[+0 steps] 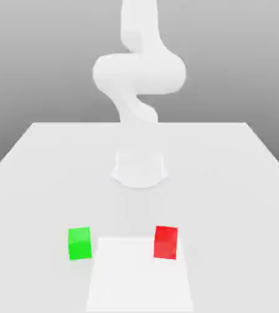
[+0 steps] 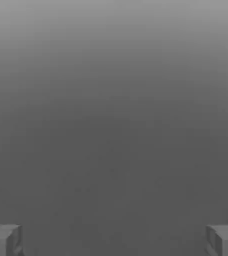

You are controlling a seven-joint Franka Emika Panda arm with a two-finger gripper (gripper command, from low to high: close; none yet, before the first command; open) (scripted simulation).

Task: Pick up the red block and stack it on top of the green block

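Observation:
The red block (image 1: 166,242) stands on the white table (image 1: 227,171) near its front edge, toward the exterior view's right. The green block (image 1: 79,243) sits level with it toward the exterior view's left, about three block widths away. In the hand view my gripper (image 2: 114,241) is open, its grey fingertips (image 2: 4,240) set far apart with nothing between them and plain grey background beyond. The white arm (image 1: 139,73) rises from the middle of the table and curls upward out of the picture.
The arm's round base (image 1: 139,169) sits at the table's centre, behind both blocks. A brighter white rectangle (image 1: 141,278) lies on the table front between the blocks, its far corner under the red block.

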